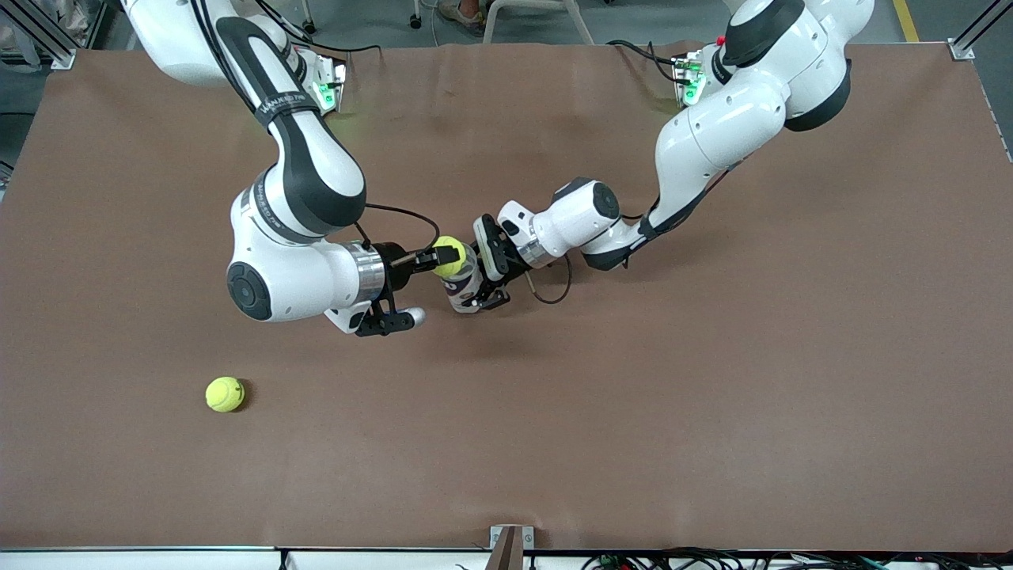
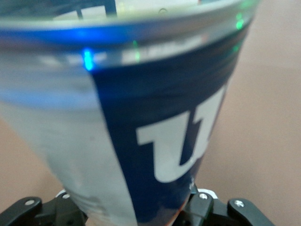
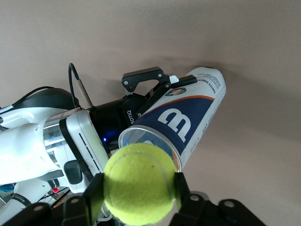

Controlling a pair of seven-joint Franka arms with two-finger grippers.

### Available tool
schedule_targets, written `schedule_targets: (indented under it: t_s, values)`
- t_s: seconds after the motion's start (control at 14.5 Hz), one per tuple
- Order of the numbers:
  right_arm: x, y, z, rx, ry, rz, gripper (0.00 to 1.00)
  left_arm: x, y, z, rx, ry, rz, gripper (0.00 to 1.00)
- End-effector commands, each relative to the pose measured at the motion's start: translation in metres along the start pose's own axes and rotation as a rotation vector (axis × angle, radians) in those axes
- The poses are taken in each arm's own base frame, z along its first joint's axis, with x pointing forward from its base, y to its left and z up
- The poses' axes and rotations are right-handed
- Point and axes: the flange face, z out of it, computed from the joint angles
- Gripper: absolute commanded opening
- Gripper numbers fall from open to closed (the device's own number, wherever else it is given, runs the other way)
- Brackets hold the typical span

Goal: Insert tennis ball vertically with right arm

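The right gripper pinches a fuzzy yellow-green tennis ball between its fingers, held right at the open mouth of a blue-and-white can. The can's inside is hidden by the ball. The left gripper clamps the can above the table. A second ball lies well apart, on the table.

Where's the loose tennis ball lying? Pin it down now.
The loose tennis ball lies on the brown table toward the right arm's end, nearer the front camera than the right tool and its held ball.
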Motion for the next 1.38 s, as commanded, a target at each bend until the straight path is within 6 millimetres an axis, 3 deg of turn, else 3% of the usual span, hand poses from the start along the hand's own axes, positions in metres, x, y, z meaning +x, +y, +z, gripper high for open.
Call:
schedule_targets:
  t_s: [0.0, 0.21, 0.35, 0.48, 0.62, 0.83, 1.04, 1.31]
  values:
    - [-0.005, -0.003, 0.000, -0.012, 0.003, 0.047, 1.00, -0.007, 0.003, 0.004, 0.000, -0.012, 0.020, 0.73]
    - [-0.007, -0.007, -0.001, -0.014, 0.008, 0.102, 1.00, -0.006, 0.003, 0.003, 0.002, -0.012, 0.016, 0.73]
    - [-0.005, 0.002, -0.013, -0.007, 0.017, 0.118, 1.00, -0.006, 0.003, 0.003, 0.001, -0.012, 0.018, 0.73]
    - [0.007, 0.046, -0.048, 0.011, 0.058, 0.179, 1.00, -0.006, 0.002, 0.003, 0.002, -0.011, 0.016, 0.73]
    - [0.018, 0.126, -0.096, -0.099, 0.130, 0.228, 1.00, -0.006, 0.003, 0.003, 0.001, -0.012, 0.016, 0.73]
    - [0.044, 0.221, -0.125, -0.365, 0.221, 0.090, 1.00, -0.005, 0.003, 0.004, 0.001, -0.011, 0.013, 0.73]
    - [0.061, 0.286, -0.152, -0.433, 0.357, 0.061, 1.00, -0.006, 0.003, 0.003, 0.001, -0.012, 0.013, 0.73]
    - [0.079, 0.333, -0.157, -0.503, 0.475, 0.064, 1.00, -0.006, 0.003, 0.004, 0.000, -0.013, 0.010, 0.80]
